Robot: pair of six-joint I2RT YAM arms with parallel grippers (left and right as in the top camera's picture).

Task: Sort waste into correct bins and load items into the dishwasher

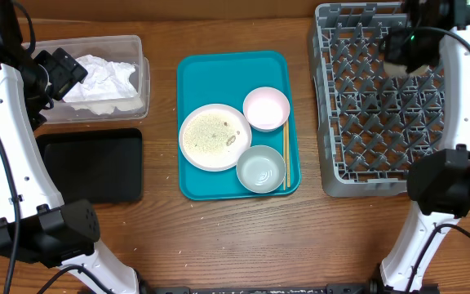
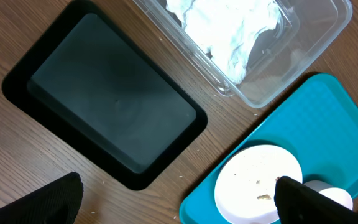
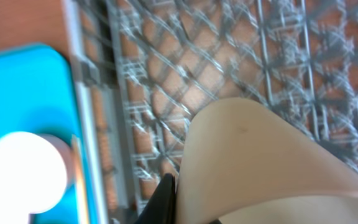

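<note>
From above, the left tool [image 1: 58, 72] hangs in the upper left of the frame, over the left end of the clear tub [image 1: 143, 82]. Its wrist view shows its two dark fingers [image 2: 48, 202] spread wide with nothing between them. A crumpled white napkin [image 1: 100, 77] lies inside the tub. Just below the tub sits the black tray [image 1: 88, 167], close beside it on the wooden worktop [image 1: 219, 237].

In the middle of the frame a teal tray [image 1: 219, 73] carries the dishes. The round plate [image 1: 184, 139] lies on its left half, with pale rice scraps [image 1: 212, 135] scattered over its face. The pink bowl [image 1: 266, 108] stands at the plate's upper right and the bluish bowl [image 1: 260, 169] at its lower right, both touching or nearly touching the plate. A pair of chopsticks [image 1: 285, 151] lies along the tray's right edge.

The grey rack [image 1: 365, 122] fills the right side of the frame. The right tool [image 1: 402, 49] is over the rack's upper right part. Its wrist view shows a pale cup [image 3: 260, 162] held close to the lens above the grid of pegs. That view is blurred, and only a sliver of one dark finger shows beside the cup.
</note>
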